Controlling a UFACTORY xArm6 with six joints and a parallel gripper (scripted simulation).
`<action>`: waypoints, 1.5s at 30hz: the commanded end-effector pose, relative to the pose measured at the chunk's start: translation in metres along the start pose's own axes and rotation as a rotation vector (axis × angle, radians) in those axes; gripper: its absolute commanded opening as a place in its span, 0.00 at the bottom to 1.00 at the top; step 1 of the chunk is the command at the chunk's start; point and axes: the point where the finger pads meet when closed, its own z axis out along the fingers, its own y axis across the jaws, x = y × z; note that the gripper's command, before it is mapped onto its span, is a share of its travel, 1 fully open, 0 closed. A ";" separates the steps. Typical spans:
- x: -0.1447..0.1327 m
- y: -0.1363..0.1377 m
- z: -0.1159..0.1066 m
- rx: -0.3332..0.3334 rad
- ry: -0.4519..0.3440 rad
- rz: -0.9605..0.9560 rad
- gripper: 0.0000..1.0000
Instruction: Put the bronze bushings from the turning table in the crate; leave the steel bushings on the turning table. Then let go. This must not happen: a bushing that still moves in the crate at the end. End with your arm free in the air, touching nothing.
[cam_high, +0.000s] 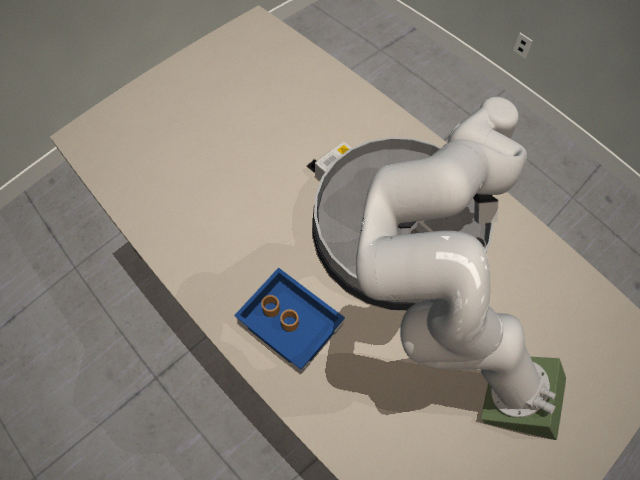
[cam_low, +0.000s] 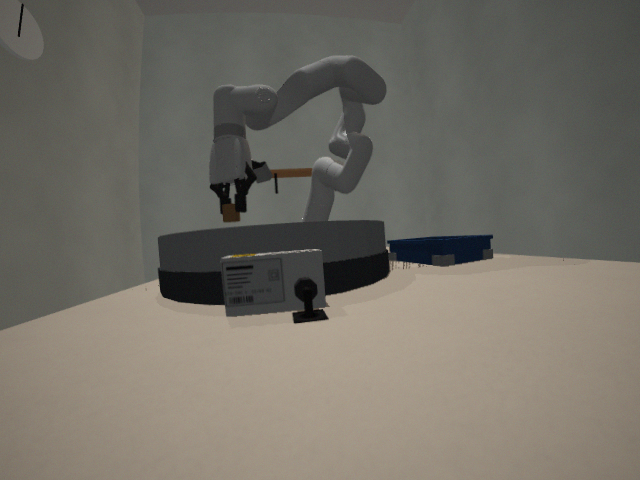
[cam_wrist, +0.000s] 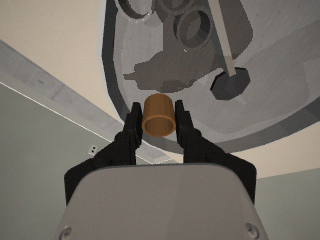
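Bronze bushing (cam_wrist: 159, 116) is clamped in the end effector (cam_wrist: 158, 121) above the turning table (cam_low: 268, 242); two bronze bushings (cam_high: 279, 312) are seen in the crate (cam_high: 315, 338).

A bare workshop or test cell is surrounding me: grey tiled floor (cam_high: 77, 330), plain walls with a socket (cam_high: 522, 43), one long bench (cam_high: 196, 170) carrying a turning table (cam_low: 268, 240), control box (cam_low: 272, 281) and parts crate (cam_high: 268, 335).

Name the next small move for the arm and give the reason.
Probably carry the load sideways toward the blue crate. The pincer is shut on a bronze bushing, held above the turning table, and two bronze bushings already sit in the crate. It should release only once over the crate.
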 end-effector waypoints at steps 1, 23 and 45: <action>0.010 0.020 -0.001 0.002 -0.004 -0.020 0.00; 0.091 0.169 -0.001 0.003 -0.003 -0.160 0.00; 0.164 0.301 0.000 0.004 -0.003 -0.284 0.00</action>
